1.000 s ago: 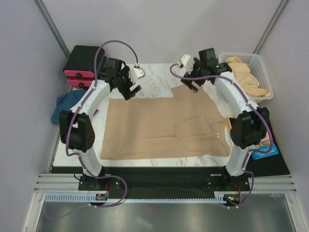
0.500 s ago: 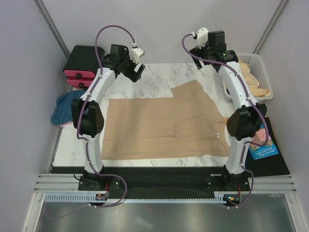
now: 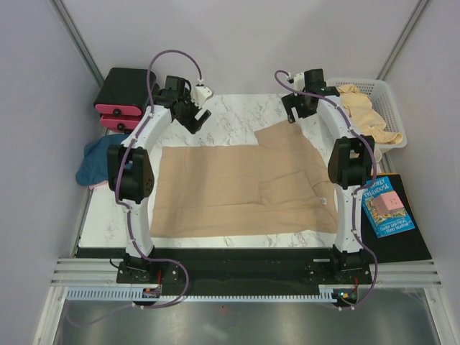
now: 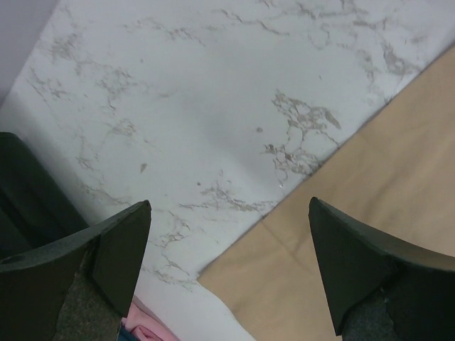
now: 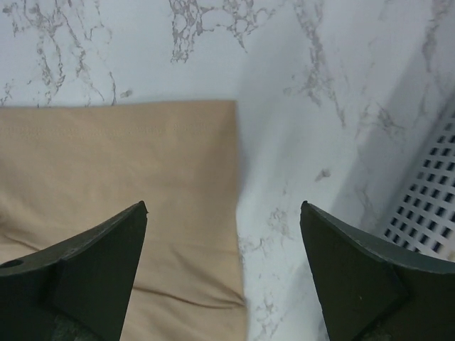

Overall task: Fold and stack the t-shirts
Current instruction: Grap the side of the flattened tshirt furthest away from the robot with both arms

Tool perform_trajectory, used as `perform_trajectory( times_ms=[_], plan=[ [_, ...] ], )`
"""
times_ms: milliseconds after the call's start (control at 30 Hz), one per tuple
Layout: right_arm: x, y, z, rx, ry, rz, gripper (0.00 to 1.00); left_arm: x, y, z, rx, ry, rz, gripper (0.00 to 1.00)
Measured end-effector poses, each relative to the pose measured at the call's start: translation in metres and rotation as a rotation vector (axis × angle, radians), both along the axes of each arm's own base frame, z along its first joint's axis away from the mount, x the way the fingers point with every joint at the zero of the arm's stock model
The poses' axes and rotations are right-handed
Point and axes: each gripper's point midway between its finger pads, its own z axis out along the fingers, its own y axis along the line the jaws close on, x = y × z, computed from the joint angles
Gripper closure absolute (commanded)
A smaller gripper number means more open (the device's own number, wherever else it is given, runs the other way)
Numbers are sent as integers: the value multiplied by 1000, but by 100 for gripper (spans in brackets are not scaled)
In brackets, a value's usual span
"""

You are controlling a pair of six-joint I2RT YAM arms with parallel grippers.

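Beneath spread right pincer (image 5: 224, 206): tan t-shirt (image 5: 121, 156) corner.

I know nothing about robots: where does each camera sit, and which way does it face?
Top external: above, behind the arms, looking down on white marble table and flat tan cloth t-shirt; left arm and right arm show.
Left wrist: on the left arm, looking down at the shirt's corner; dark left fingers show.
Right wrist: on the right arm, looking down at shirt edge and white mesh basket; right fingers show.
Shared: all see shirt and table.
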Motion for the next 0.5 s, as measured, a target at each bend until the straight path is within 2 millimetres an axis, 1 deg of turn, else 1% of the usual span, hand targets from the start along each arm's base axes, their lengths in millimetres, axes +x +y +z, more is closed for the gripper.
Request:
perform_trajectory(
  times_ms=[100,133,200,267,367,400,500],
  plan=[
    [9,7,-23,34,32,14,8,-14,8,-26,56,59,-22,2],
    [12,9,-26,43,33,21,12,-19,10,-33,73,81,-30,2],
    [17,16,-31,68,32,33,14,-26,15,-43,105,108,-40,2],
    [21,21,-34,98,31,40,16,-28,17,-46,125,115,-49,3],
    [28,26,-37,134,20,34,18,-28,19,-44,153,105,-60,4],
    [31,26,-40,143,18,28,18,-28,20,-43,162,102,-64,4],
    [36,21,-53,160,27,-1,25,-32,20,-40,185,94,-80,4]
  ],
)
